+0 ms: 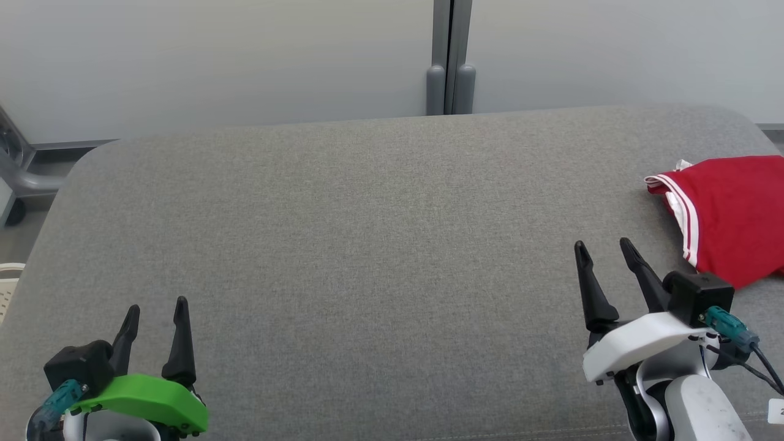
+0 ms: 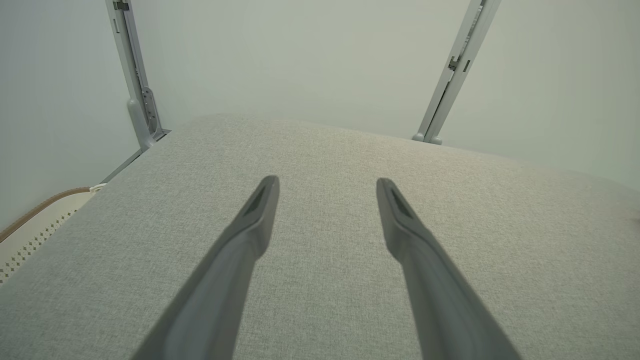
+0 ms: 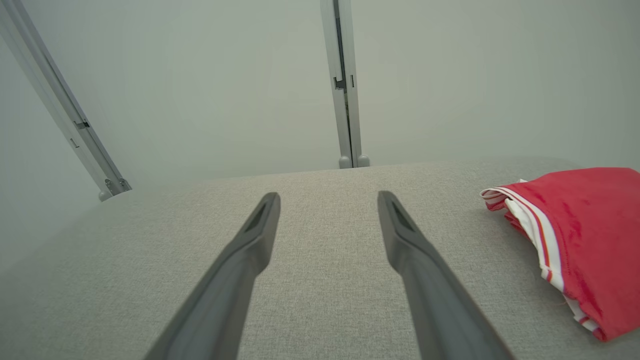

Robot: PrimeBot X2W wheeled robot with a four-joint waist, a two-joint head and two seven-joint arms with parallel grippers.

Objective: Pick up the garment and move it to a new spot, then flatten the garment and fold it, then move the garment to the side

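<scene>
A red garment (image 1: 732,214) with white stripes lies folded at the right edge of the grey padded table (image 1: 367,245), partly cut off by the head view's edge. The right wrist view has the same garment (image 3: 585,240) at its right side. My right gripper (image 1: 603,248) hovers open just left of and nearer than the garment, apart from it, nothing between its fingers (image 3: 250,235). My left gripper (image 1: 156,309) is open near the table's front left, empty, its fingers (image 2: 260,210) over bare fabric.
Pale wall panels with a grey vertical post (image 1: 450,58) stand behind the table. A white perforated basket (image 1: 7,288) sits off the table's left edge. The table's rounded corners and edges lie at left and far right.
</scene>
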